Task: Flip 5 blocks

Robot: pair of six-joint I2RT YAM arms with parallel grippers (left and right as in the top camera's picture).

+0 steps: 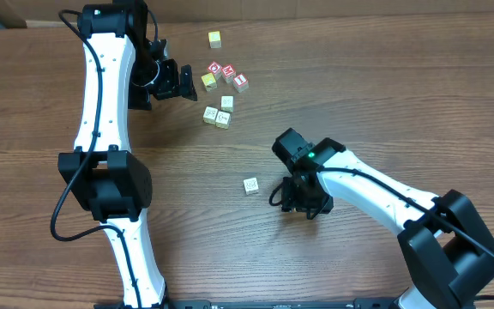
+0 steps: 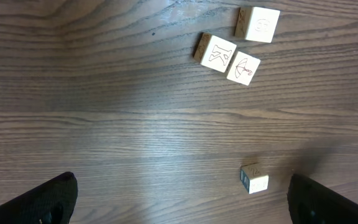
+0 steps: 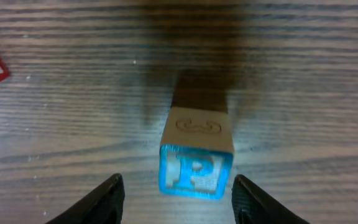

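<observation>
Overhead, a brown wood-grain table fills the view, with a tan strip beyond its far edge. The left gripper hangs near that edge, jaws released and wide, nothing between them. Just to its right sit yellow cubes and red-and-white cubes, then three cream blocks close together. A lone block lies mid-table with bare wood all round it. The right gripper straddles the P block, jaws parted, not clenched on it. Open wood spreads along the near edge and far right.
</observation>
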